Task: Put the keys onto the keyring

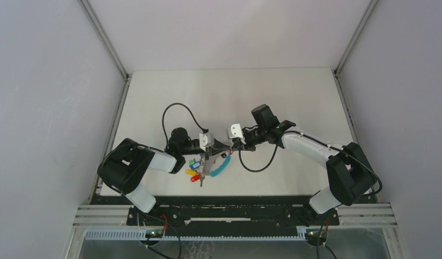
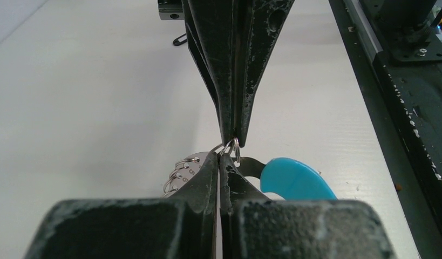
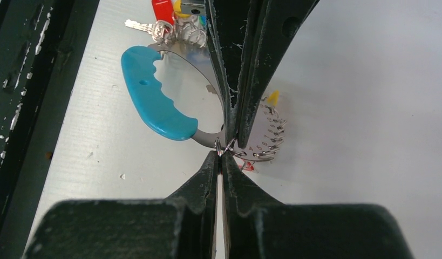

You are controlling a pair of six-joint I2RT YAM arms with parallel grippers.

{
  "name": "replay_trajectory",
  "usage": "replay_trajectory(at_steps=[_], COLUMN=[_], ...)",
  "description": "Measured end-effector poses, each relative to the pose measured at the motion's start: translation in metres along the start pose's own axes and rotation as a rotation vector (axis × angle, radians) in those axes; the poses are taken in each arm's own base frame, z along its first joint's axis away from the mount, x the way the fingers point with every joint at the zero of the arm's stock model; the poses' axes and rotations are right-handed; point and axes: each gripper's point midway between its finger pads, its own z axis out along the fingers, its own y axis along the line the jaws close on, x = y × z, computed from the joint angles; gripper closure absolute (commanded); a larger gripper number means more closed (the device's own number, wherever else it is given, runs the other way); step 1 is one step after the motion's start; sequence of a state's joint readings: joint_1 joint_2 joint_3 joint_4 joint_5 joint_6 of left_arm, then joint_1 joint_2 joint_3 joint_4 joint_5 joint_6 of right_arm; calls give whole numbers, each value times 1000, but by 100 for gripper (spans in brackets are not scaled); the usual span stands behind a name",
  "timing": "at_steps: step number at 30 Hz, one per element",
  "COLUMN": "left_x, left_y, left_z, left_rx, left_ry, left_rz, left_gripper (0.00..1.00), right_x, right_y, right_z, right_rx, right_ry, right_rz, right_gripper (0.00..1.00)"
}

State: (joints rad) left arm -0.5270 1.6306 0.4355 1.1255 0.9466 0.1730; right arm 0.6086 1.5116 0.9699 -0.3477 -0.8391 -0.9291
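Nearest my left wrist camera, the left gripper (image 2: 221,159) is pressed together, its fingers meeting in a thin seam at the lower middle of the frame. The right gripper (image 3: 221,157) is pressed together the same way at the bottom of its own view. The two meet tip to tip, with a small split ring (image 2: 234,149) caught between them, right against the grey band of the keyring (image 3: 154,103). I cannot tell which claw pinches the little ring and which the band.

I judge the step to be working that wire loop onto the band. I would hold one arm dead steady as the anchor and move only the other, slowly, along the line of the band and not across it. A sideways tug could spring the loop off or twist the keyring out of the grip. I would steer by both wrist views, since from above the fingers hide the joint.

Just right of the tips in the right wrist view, a row of little rings (image 3: 268,139) already hangs on the band. The turquoise grip (image 3: 170,121) curves away to the upper left.

Farther on, at the top middle of that frame, the keys (image 3: 162,9) lie bunched on the table (image 2: 89,97), red and yellow heads showing, close to the keyring's far side
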Motion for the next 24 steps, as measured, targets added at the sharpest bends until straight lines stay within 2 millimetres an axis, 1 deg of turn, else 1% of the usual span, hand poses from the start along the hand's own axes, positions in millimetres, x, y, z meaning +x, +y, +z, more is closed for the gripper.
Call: replay_trajectory(at_steps=[5,9,12,15,17,21,24], left_x=[-1,-15,-28,-35,-36,-38,-40], left_y=[2,8,10,12,15,19,19], left_z=[1,2,4,2,-1,-3,-2], left_rx=[-15,-60,-89,-134,-165,-201,-212], left_ry=[0,-49,-87,-104,-108,-110,-114], left_rz=[-3,4,10,30,38,44,46], left_gripper=[100,100,100,100,100,100,100], right_x=[2,-7,-15,-21,-23,-20,-16], right_y=[-3,-6,2,14,16,8,1], right_z=[-3,-12,-25,-35,-39,-41,-43], right_rx=[26,100,171,214,245,320,368], right_ry=[23,19,-1,-36,-55,-58,-73], right_rz=[4,-32,-64,-74,-71,-46,-26], right_gripper=[89,80,75,73,73,73,75])
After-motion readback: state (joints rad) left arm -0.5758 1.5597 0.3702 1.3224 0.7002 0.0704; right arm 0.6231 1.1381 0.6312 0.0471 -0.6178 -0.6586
